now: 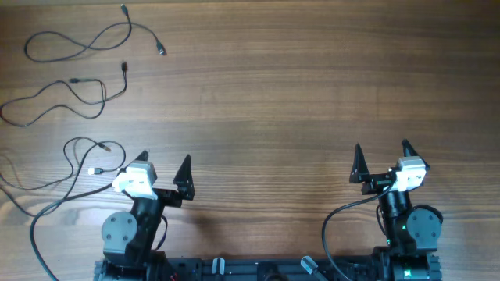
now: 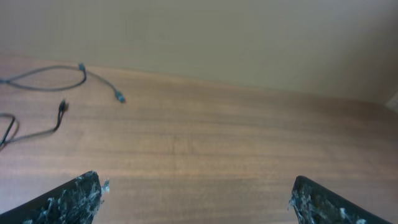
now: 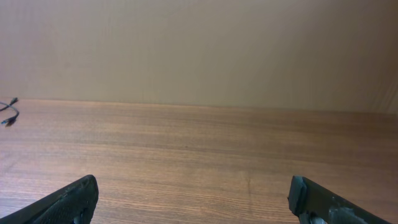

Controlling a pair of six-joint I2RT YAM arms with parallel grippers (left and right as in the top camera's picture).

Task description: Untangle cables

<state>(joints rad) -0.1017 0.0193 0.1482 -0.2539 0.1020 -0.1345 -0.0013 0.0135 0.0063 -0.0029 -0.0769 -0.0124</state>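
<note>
Three thin dark cables lie on the left part of the bench (image 1: 273,94), each one apart from the others. The far cable (image 1: 94,44) is in the far left corner. It crosses over itself twice and its two small plug ends point away to the far side and to the right. The middle cable (image 1: 103,97) snakes along just nearer than that, with one plug end turned up toward the far cable. The near cable (image 1: 78,140) loops close to the left arm, and its pale plug end sits just beside the arm's white wrist. I cannot tell whether they touch. A thicker black wire (image 1: 47,215) curves out from the left arm's wrist and passes over the near cable.

The left fingers (image 1: 185,168) stand at the near left of the bench, spread as wide as they go, with nothing between them. From the left wrist camera the far cable (image 2: 84,76) and an end of the middle cable (image 2: 61,109) lie well ahead and to the left of the fingertips.

The right fingers (image 1: 358,160) are at the near right, well apart from every cable, also fully spread and holding nothing. Bare wood lies ahead of them, and only a scrap of cable shows at the far left edge of the right wrist view.
</note>
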